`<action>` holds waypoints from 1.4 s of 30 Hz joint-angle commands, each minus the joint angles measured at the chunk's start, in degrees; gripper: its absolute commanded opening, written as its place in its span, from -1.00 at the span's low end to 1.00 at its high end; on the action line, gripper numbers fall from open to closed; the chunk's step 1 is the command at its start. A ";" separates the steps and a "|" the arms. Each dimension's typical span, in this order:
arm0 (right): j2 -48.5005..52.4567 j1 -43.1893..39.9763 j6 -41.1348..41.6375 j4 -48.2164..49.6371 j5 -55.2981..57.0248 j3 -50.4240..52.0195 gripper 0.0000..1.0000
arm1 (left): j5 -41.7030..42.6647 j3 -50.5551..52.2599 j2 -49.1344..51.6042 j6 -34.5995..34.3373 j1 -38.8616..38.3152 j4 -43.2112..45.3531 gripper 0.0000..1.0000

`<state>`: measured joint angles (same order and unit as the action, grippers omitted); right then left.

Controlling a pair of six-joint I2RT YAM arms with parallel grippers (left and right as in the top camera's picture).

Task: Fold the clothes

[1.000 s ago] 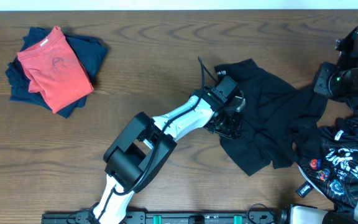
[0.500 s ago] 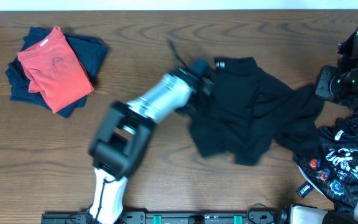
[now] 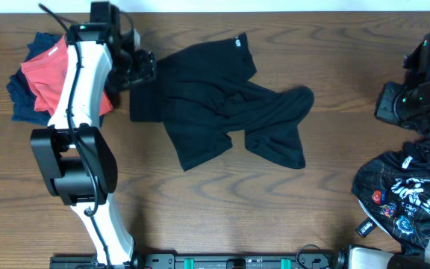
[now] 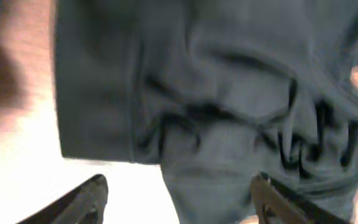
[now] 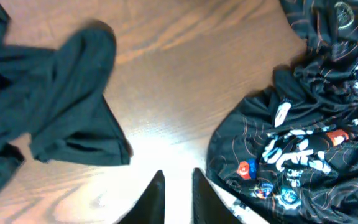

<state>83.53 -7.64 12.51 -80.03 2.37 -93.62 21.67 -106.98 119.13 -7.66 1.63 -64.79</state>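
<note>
**Left gripper open at the black garment's left edge; right gripper nearly closed and empty**

At your far left, near the table's [image 3: 275,217] back edge, lies a small pile: a red shirt [image 3: 62,75] on top of a navy garment [image 3: 21,101], both lying compact rather than spread out.

Just right of that pile, the left arm reaches up along the table, and the left gripper [image 3: 142,66] sits at the left edge of the black garment [image 3: 207,104]. On the left wrist camera, your left gripper [image 4: 179,186] has its fingers [image 4: 92,196] spread wide with nothing clamped between them. The black garment [image 4: 216,93] fills the view just ahead. That picture is blurred, so you cannot tell whether a fingertip touches the cloth.

The black garment lies loose and rumpled across the back middle of the table, unfolded. A squarish flap points left, a small white mark [image 3: 239,41] sits at its upper edge, and a bunched lobe trails off to the right.

Further right there is bare wood. On the right wrist camera, that lobe of the black garment [image 5: 48,106] lies to one side. The right gripper [image 5: 177,180] hangs over the bare table with its fingers drawn almost together, a narrow gap between them, holding nothing.

At the far right, the right arm [image 3: 416,93] stands by the table edge. Below it lies a crumpled dark printed garment [image 3: 398,202], seen from the wrist as black cloth with thin lines and small coloured badges [image 5: 303,124], well apart from the black garment.
</note>
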 commanded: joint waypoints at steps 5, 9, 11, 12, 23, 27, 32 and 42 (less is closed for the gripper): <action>0.07 0.48 -0.35 2.78 -4.37 9.29 -0.54 | 4.70 4.52 -0.39 -0.35 -3.80 -10.56 0.54; 0.07 0.48 -0.37 5.20 -6.08 14.38 -0.53 | 4.68 10.51 -0.39 -0.35 -5.95 -9.60 0.54; 0.07 0.52 -0.37 5.86 -6.05 16.15 -0.53 | 4.70 14.53 -0.39 -0.57 -6.88 -7.52 0.55; 0.07 0.52 -0.35 6.10 -6.05 16.68 -0.53 | 4.70 16.85 -0.39 -0.57 -7.32 -6.19 0.55; 0.04 0.52 -0.35 6.82 -6.12 17.07 -0.54 | 4.81 34.14 -0.39 -4.04 -10.25 16.02 0.48; 0.04 0.55 -0.33 7.02 -6.12 17.07 -0.54 | 4.90 36.37 -0.39 -4.04 -11.80 19.76 0.23; 0.07 0.59 -0.39 8.33 -6.91 17.07 -0.52 | 4.85 36.57 -0.42 -4.00 -12.85 20.55 -0.88; 0.07 2.97 -1.44 10.51 -11.93 19.02 -0.53 | 2.78 34.21 -8.85 -1.75 -6.16 2.51 -0.88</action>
<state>83.64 -6.52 12.27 -70.06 -6.90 -75.92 26.76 -72.23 115.11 -10.48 -7.11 -59.81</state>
